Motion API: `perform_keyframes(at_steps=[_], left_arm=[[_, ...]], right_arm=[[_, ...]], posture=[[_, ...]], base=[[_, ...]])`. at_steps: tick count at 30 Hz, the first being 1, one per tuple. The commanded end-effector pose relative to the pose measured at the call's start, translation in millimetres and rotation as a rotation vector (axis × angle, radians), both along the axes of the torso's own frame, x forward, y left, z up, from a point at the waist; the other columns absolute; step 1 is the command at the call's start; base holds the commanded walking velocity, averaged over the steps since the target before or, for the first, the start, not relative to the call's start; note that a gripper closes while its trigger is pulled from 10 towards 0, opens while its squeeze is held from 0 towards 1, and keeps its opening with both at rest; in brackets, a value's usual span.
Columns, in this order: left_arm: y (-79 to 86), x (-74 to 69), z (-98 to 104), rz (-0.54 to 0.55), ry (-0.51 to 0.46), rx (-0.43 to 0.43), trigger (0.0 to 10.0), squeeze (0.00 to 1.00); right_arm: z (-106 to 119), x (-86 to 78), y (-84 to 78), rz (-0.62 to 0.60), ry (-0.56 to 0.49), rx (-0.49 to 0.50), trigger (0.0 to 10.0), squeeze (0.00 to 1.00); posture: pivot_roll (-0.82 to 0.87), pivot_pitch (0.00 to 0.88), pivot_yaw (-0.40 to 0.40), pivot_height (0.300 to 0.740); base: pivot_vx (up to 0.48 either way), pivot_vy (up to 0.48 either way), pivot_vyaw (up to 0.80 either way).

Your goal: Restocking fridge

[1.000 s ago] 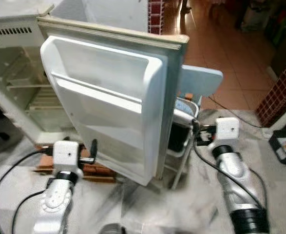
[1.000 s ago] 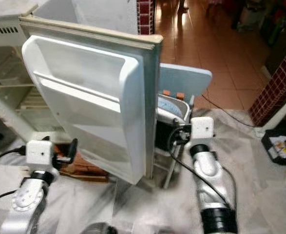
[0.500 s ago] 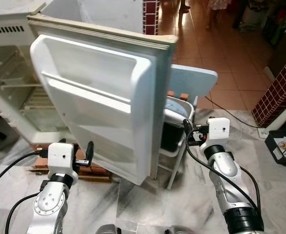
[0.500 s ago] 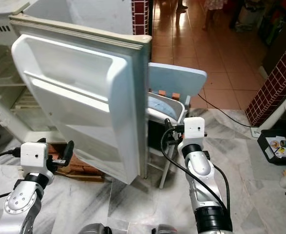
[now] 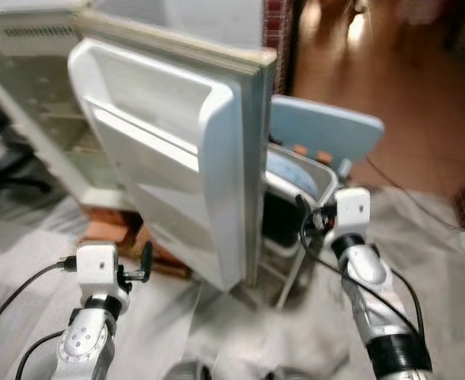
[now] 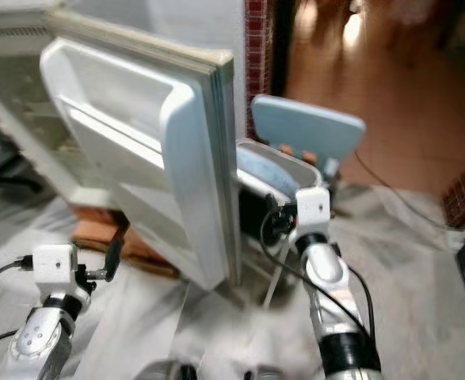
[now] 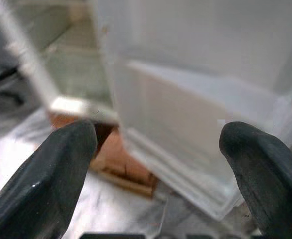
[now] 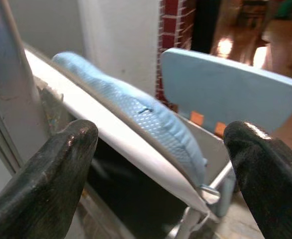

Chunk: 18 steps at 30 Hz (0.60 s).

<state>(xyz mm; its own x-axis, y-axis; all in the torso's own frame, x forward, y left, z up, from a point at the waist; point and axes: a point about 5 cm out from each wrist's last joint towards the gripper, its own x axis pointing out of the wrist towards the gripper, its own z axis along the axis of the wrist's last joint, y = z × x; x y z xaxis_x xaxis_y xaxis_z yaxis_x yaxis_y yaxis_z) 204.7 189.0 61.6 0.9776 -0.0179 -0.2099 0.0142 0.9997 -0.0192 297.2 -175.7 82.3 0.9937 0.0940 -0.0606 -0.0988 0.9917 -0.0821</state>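
Both grippers hang low with jaws released and gripping nothing: the left gripper (image 5: 146, 261) before the open fridge door (image 5: 177, 150), the right gripper (image 5: 310, 218) by the chair (image 5: 327, 134). Since half a second ago the whole picture has swung and blurred, so the camera has moved; door and chair keep their places. Behind the door stands the fridge (image 5: 34, 95), on bricks (image 5: 113, 233). A blue cushion (image 8: 136, 119) lies on the chair, which stands close behind the door's edge.
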Motion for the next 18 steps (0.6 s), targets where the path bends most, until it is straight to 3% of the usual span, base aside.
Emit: perform_keyframes(at_steps=[1,3,8,13,16,18], left_arm=[[4.0,-4.3,-1.5,0.003,0.019,0.019,10.0,0.00],[3.3,-2.8,-1.2,-0.006,0.019,0.021,10.0,0.00],[2.8,5.8,0.7,-0.043,0.027,0.038,10.0,0.00],[-2.7,8.4,1.7,-0.091,0.034,0.042,10.0,0.00],[-3.0,9.3,1.2,-0.094,0.036,0.043,10.0,0.00],[-3.9,10.2,-0.1,-0.105,0.042,0.046,10.0,0.00]], right_arm=[[2.9,1.4,5.6,0.004,-0.026,0.005,10.0,0.00],[1.7,1.1,5.5,0.000,-0.022,0.009,10.0,0.00],[0.1,4.2,12.9,-0.001,-0.011,0.019,10.0,0.00],[3.5,15.5,12.1,-0.057,0.009,0.088,10.0,0.00],[9.5,21.0,19.2,-0.012,0.010,0.200,10.0,0.00],[21.3,23.8,38.9,0.113,0.016,0.452,10.0,0.00]], posture=[[-0.01,0.062,0.038,0.740],[-0.01,0.061,0.037,0.740],[-0.01,0.061,0.043,0.740],[-0.01,0.066,0.050,0.740],[-0.01,0.063,0.053,0.740],[-0.01,0.059,0.053,0.740]], base=[[0.000,0.000,0.80],[0.000,0.000,0.68],[0.000,0.000,0.00],[0.000,0.000,0.00],[0.000,0.000,0.00],[0.000,0.000,0.00]])
